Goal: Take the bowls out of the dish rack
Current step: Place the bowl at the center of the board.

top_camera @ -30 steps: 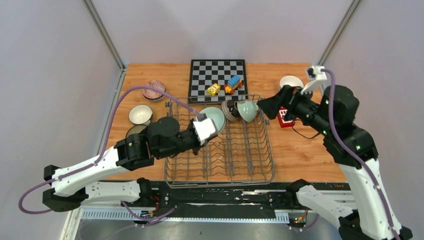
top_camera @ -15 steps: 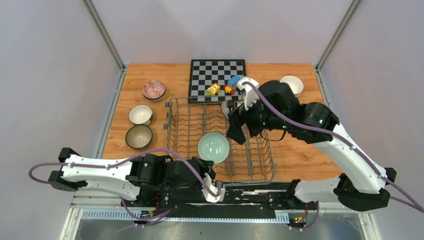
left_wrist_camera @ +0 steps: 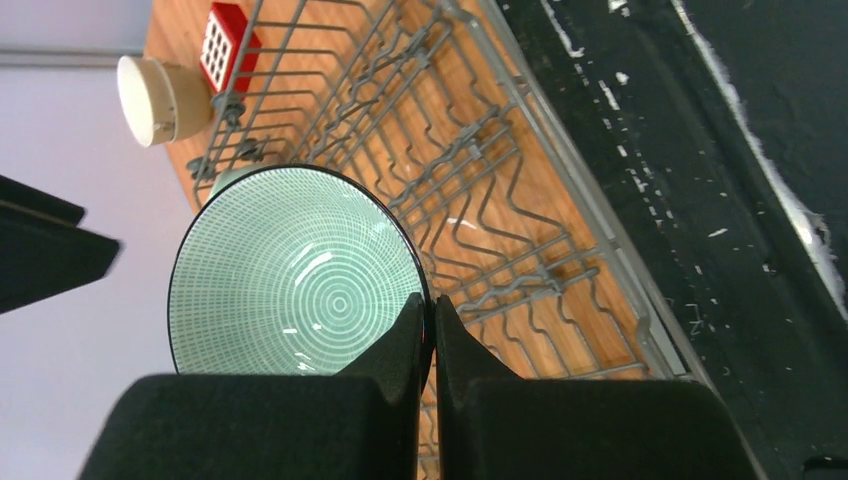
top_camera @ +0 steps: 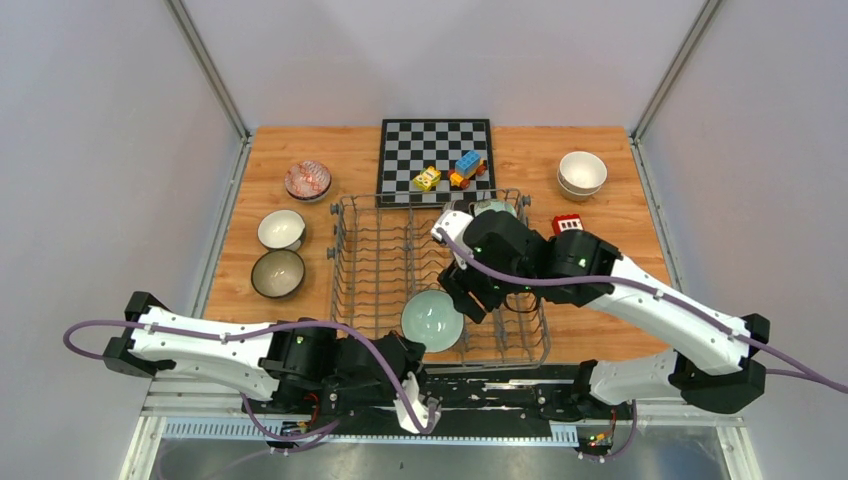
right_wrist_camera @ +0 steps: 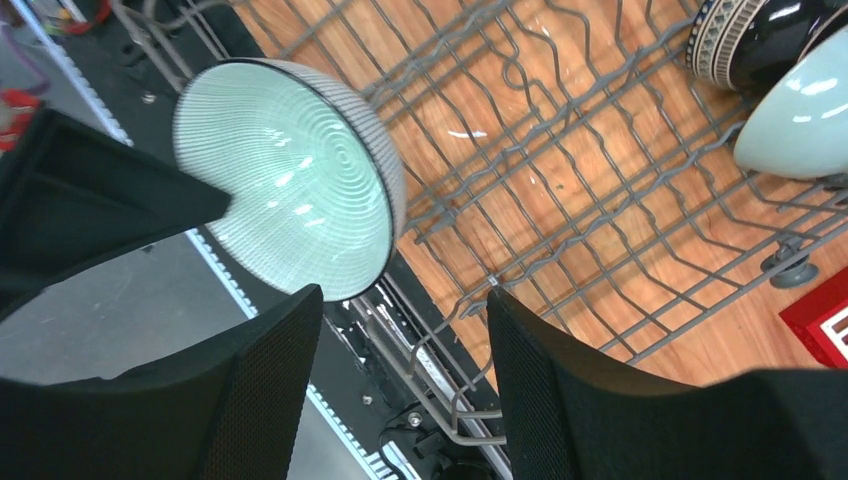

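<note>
The grey wire dish rack stands mid-table. My left gripper is shut on the rim of a pale mint ribbed bowl, held over the rack's near edge. The left wrist view shows both fingers pinching that rim, with the bowl facing the camera. My right gripper hovers open above the rack, close to the right of this bowl, with only rack wires between its fingers. A dark-patterned bowl and a pale mint bowl stand at the rack's far end.
Left of the rack sit a pink-patterned bowl, a cream bowl and a dark bowl. Stacked cream bowls are at the back right. A chessboard with toy blocks lies behind the rack, a red block to its right.
My left arm drew the mint bowl from the rack's middle back over its near edge. The right arm swung in from the back right to above the rack, its jaws narrowing somewhat.
</note>
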Tool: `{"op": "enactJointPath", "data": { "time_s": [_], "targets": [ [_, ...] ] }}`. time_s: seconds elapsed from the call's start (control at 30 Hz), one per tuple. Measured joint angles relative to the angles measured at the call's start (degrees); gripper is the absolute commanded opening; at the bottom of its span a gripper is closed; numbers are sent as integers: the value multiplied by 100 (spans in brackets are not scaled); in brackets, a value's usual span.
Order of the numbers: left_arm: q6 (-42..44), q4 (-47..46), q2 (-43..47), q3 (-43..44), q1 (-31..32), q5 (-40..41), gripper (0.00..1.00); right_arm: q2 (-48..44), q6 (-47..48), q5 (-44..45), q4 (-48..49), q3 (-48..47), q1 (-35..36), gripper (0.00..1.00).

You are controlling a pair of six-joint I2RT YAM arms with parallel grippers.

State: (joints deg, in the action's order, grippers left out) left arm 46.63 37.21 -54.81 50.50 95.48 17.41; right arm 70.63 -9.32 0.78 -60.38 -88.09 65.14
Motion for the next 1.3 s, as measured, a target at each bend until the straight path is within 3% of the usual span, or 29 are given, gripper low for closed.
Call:
{"op": "enactJointPath", "data": {
  "time_s": [0.17, 0.4, 0.87, 1.3],
  "targets": [
    [-160, 31, 0, -9, 0, -444, 0, -4, -120, 234, 295, 584, 22, 60],
    [-525, -26, 79, -42, 2, -984, 0, 20, -337, 269, 704, 669, 94, 55],
    [-682, -293, 216, -146, 2, -1095, 0, 275, -629, 179, 968, 890, 389, 47],
    [-688, -389, 260, -247, 2, -1088, 0, 278, -748, 181, 981, 1200, 393, 33]
  ]
}}
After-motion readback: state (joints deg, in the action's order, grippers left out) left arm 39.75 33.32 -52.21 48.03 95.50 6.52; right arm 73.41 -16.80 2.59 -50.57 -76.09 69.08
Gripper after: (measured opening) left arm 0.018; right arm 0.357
